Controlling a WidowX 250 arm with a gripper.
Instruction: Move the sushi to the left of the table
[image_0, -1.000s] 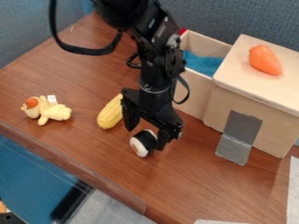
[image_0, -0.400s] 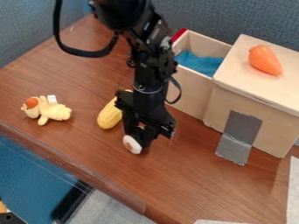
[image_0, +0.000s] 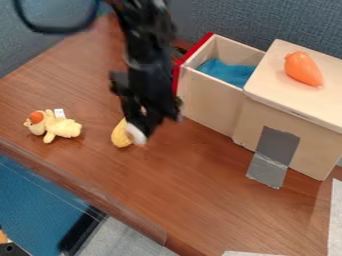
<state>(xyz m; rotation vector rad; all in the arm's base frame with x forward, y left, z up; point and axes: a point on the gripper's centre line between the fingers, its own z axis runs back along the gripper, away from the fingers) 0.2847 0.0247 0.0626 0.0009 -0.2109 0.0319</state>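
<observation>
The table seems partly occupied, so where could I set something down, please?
The table is bare between the corn, the near edge and the grey tape, and narrowly between corn and plush toy. It is crowded at the corn, where the gripper holds the sushi.

no readable text, no numbers, apparently

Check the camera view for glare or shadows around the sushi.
Camera view: no harsh glare on the sushi; the black gripper reads dark, with little detail; the silver tape is brighter at its lower part; soft shadow beside the orange toy vegetable.
</observation>
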